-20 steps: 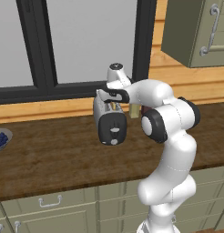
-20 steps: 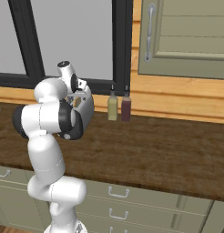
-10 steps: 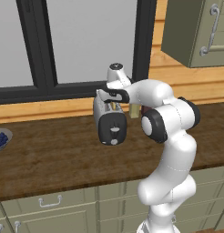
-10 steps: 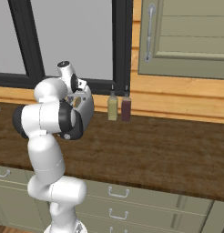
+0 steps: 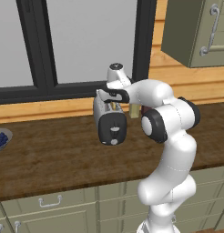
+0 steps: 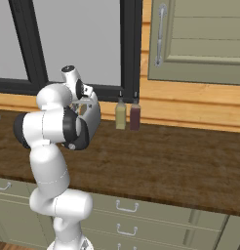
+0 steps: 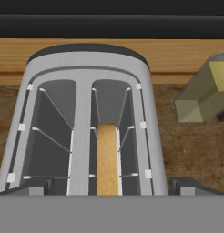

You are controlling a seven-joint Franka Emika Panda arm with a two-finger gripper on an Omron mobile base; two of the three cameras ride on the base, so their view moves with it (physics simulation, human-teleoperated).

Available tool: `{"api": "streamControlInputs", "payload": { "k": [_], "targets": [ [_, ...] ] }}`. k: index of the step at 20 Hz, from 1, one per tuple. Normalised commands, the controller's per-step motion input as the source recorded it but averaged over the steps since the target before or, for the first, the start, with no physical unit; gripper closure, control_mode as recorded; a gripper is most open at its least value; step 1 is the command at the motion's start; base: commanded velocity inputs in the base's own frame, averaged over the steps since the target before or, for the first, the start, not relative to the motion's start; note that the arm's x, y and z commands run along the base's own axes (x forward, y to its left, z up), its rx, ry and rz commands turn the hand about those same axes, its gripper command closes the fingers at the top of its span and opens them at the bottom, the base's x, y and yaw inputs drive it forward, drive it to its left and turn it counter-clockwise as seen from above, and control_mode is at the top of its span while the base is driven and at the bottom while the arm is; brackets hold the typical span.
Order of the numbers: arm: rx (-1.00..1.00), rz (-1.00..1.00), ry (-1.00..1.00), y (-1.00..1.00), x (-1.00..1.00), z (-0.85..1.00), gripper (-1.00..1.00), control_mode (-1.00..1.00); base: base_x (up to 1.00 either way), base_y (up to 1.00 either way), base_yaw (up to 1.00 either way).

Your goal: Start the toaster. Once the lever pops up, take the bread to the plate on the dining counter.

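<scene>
The thin, squarish light-tan slice of bread point(image 7: 107, 159) stood on edge in one slot of the small silver two-slot toaster point(image 7: 84, 123), its top edge showing between the wire guides; the other slot was empty. Such a slice would likely be light, dry and fairly stiff after toasting, yet crumbly, so a gentle pinch across its two flat faces near the exposed top edge seemed the safest hold, with a straight pull upward to avoid the wires. The toaster sat on the dark-brown wood-grain table point(image 5: 54, 154) under the window, its rounded black end panel point(image 5: 113, 129) facing the base. The gripper point(image 7: 107, 189) hovered directly above the slots, its two dark fingers point(image 7: 29, 187) spread wide, one to each side of the bread slice, holding nothing. Just beside the toaster stood a yellowish bottle point(image 6: 121, 115) and a dark-red bottle point(image 6: 135, 116), close enough to be brushed when lifting out.
</scene>
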Motion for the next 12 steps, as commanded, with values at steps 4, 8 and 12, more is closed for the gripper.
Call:
{"api": "streamControlInputs", "payload": {
  "k": [4, 8, 12],
  "targets": [
    [0.0, 0.0, 0.0, 0.0, 0.0, 0.0, -1.0, -1.0, 0.0, 0.0, 0.0],
    [0.0, 0.0, 0.0, 0.0, 0.0, 0.0, -1.0, -1.0, 0.0, 0.0, 0.0],
    [0.0, 0.0, 0.0, 0.0, 0.0, 0.0, -1.0, -1.0, 0.0, 0.0, 0.0]
  ]
}}
